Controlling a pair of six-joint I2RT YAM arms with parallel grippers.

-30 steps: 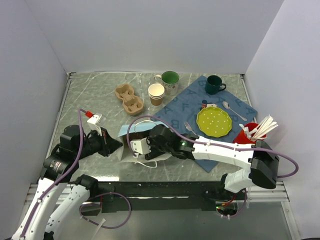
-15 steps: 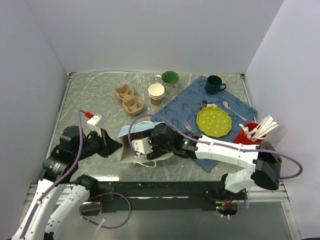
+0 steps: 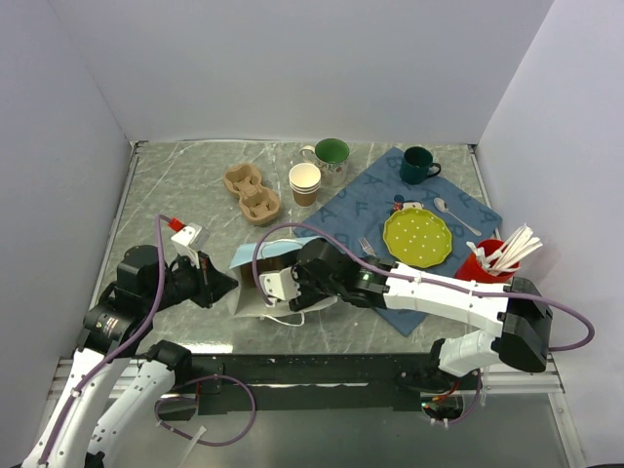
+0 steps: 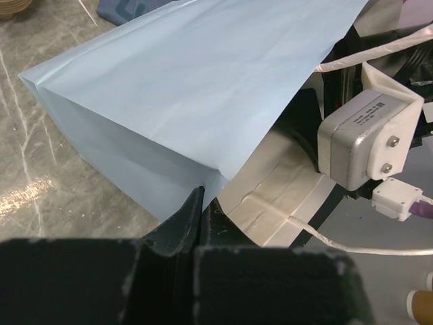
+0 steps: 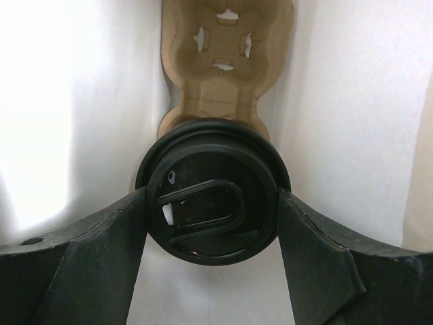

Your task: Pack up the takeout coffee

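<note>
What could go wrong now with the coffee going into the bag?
The left gripper pinches only the edge of the blue bag; a slip might let the mouth sag onto the right arm. The right gripper grips the takeout coffee around its top; released off-centre over the cup carrier, it might tip.

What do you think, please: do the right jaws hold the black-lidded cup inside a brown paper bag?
Not quite: the bag is light blue, not brown, as the left wrist view shows. The right jaws do hold the black-lidded cup inside it.
</note>
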